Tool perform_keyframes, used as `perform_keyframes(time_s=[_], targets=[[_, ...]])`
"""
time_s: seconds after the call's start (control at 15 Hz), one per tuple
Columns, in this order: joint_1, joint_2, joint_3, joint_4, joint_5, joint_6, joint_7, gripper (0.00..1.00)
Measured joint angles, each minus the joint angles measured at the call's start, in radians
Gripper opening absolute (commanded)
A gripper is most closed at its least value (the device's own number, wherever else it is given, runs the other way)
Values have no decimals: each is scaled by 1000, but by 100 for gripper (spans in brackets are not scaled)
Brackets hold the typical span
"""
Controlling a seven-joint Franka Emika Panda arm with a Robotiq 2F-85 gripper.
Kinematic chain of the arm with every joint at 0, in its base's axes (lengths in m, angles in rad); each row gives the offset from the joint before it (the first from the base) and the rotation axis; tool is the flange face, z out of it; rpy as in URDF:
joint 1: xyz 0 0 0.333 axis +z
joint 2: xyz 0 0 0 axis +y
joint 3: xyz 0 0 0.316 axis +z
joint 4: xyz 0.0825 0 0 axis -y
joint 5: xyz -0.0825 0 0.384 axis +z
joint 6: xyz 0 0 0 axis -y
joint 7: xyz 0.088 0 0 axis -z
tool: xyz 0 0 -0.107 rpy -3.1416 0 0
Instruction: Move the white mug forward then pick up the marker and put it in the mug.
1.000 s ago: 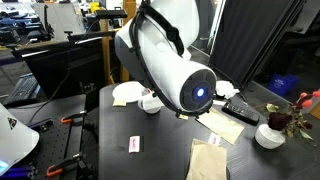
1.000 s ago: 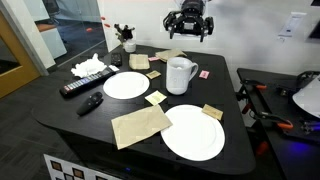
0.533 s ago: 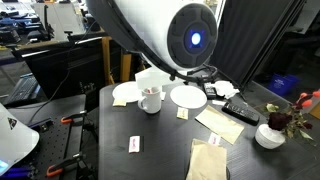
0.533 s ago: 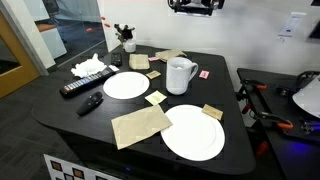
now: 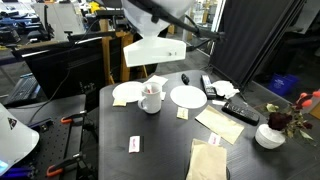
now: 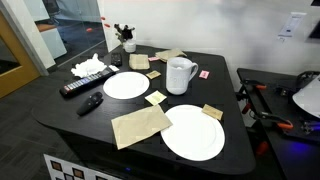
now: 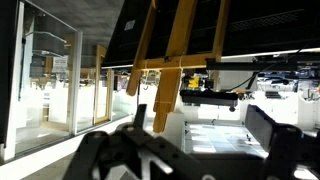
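**Arm raised clear of the counter, mug left standing alone**

Over the last second the arm (image 5: 155, 48) has been lifted away. A second ago the tool was seen hanging above the far edge of the counter (image 6: 70, 118). Half a second ago only its lower edge was left at the top of the picture, and now it is gone from that exterior view. In the wrist view only windows and yellow beams across the room are seen, not the work surface. The tool (image 7: 198, 140) is seen there as dark, blurred fingers spread well apart, with nothing held between them.

This withdrawal is judged to mean that no grasp is under way. Either the work at the mug is finished, or a new approach has to be started from height.

The white mug (image 6: 180, 75) is stood upright between the two white plates (image 6: 127, 85), apart from both. The marker is not found lying anywhere on the counter. A reddish object is noticed sticking up out of the mug's mouth (image 5: 151, 98), likely the marker. The farther plate is bare, and a brown packet lies on the rim of the nearer one. Dark stems are held in the small white pot (image 6: 128, 45) at the counter's far edge.
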State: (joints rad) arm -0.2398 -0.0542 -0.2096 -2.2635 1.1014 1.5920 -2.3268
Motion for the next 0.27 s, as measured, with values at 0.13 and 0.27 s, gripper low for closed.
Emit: perform_keyframes(time_s=[0.13,0.27], targets=[[0,-19,-1,-3,-1,0,12,100],[0,-22,-1,-5,-2,0,13,100]])
